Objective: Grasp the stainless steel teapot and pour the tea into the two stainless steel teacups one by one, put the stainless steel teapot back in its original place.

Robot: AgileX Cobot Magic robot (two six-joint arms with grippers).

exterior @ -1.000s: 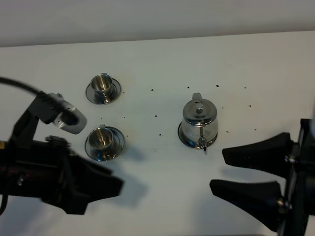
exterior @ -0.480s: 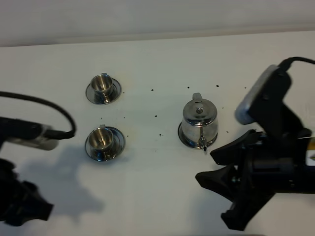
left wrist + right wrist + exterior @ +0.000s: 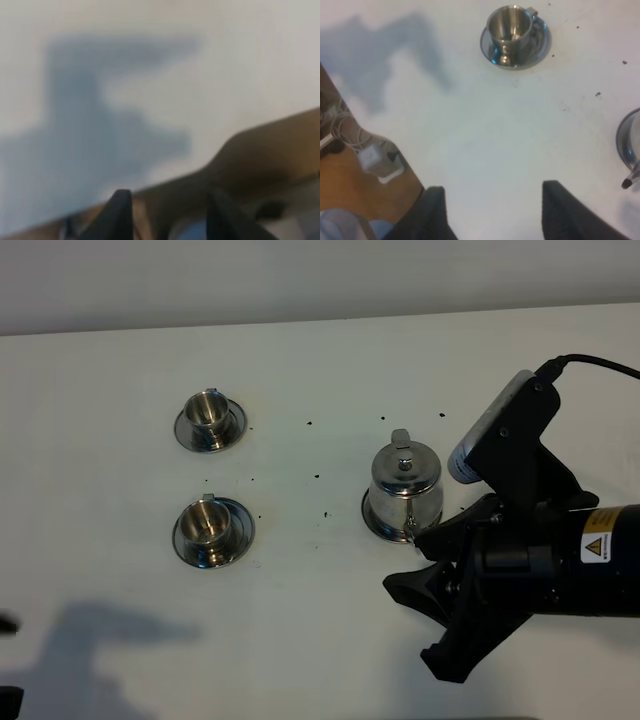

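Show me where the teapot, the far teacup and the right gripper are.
stainless steel teapot [image 3: 404,490], exterior high view, on its body.
far teacup [image 3: 207,408], exterior high view, inside the cup.
right gripper [image 3: 403,562], exterior high view, midway between its fingertips.

White table [image 3: 300,370] with scattered dark specks [image 3: 317,477], bounded at its far edge by a pale, plain wall [image 3: 300,280]. A soft grey shadow [image 3: 110,640] falls on the near left of the tabletop. Beyond the table's edge, a brown floor [image 3: 350,190] bears tangled cables [image 3: 340,125] and a white adapter [image 3: 377,161].
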